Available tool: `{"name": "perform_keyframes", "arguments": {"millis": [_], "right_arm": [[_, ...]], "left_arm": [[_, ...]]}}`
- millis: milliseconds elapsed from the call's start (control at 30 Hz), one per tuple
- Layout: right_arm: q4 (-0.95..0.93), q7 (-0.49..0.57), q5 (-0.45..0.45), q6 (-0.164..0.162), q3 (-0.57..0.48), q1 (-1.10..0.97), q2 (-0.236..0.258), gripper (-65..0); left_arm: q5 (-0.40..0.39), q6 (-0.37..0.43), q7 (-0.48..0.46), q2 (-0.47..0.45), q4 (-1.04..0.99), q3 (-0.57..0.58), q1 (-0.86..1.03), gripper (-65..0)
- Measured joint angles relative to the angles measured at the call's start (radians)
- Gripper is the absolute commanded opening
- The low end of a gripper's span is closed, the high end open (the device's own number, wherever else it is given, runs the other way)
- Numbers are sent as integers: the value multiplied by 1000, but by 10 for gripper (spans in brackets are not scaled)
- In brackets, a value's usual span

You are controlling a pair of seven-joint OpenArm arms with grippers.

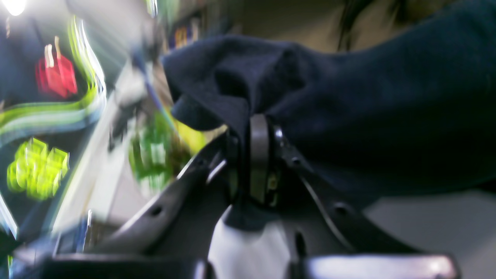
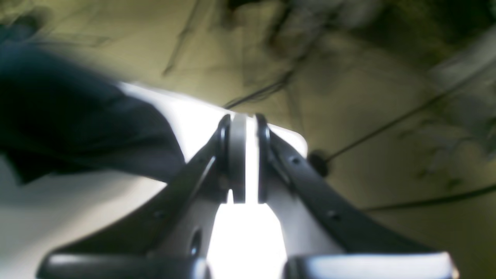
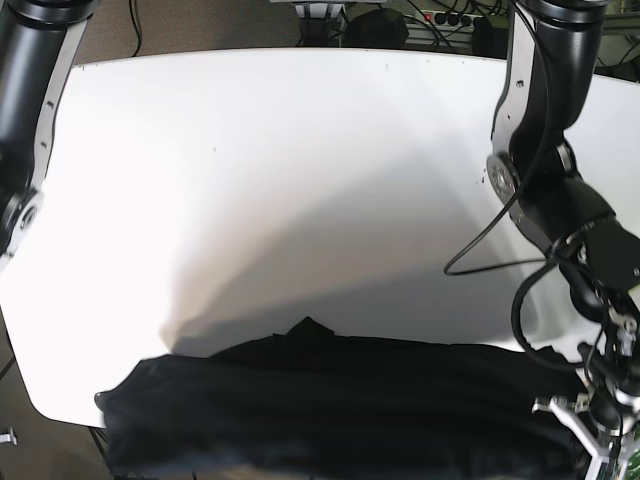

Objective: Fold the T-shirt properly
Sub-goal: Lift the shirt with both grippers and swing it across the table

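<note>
The dark navy T-shirt (image 3: 340,400) hangs in the air in a long band above the near edge of the white table (image 3: 300,180), held up by my left gripper. My left gripper (image 3: 592,412) is at the shirt's right end in the base view. In the left wrist view the left gripper (image 1: 257,155) is shut on a fold of the T-shirt (image 1: 348,116), which drapes up and to the right of the fingers. My right gripper (image 2: 246,155) is shut with nothing in it, just a thin slit between the pads. It hovers over the table near a corner, with the T-shirt (image 2: 77,128) to its left. The base view does not show the right gripper.
The right arm's black links (image 3: 30,120) rise along the table's left side and the left arm (image 3: 540,150) along the right, with a loose black cable (image 3: 480,250) over the table. A table corner (image 2: 298,139) and floor cables (image 2: 407,112) lie beyond the right gripper.
</note>
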Motion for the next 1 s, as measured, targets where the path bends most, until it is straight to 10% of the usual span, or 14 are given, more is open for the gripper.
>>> {"name": "perform_keyframes", "arguments": {"millis": [333, 633, 1000], "right_arm": [[212, -44, -22, 8, 242, -471, -16, -626], [315, -42, -19, 8, 398, -762, -220, -614], [309, 98, -37, -7, 283, -838, -343, -119]], "left_arm": [[-28, -2, -36, 4, 154, -19, 261, -650], [-14, 0, -32, 0, 254, -37, 532, -650], [-11, -42, -35, -3, 264, -210, 715, -650]]}}
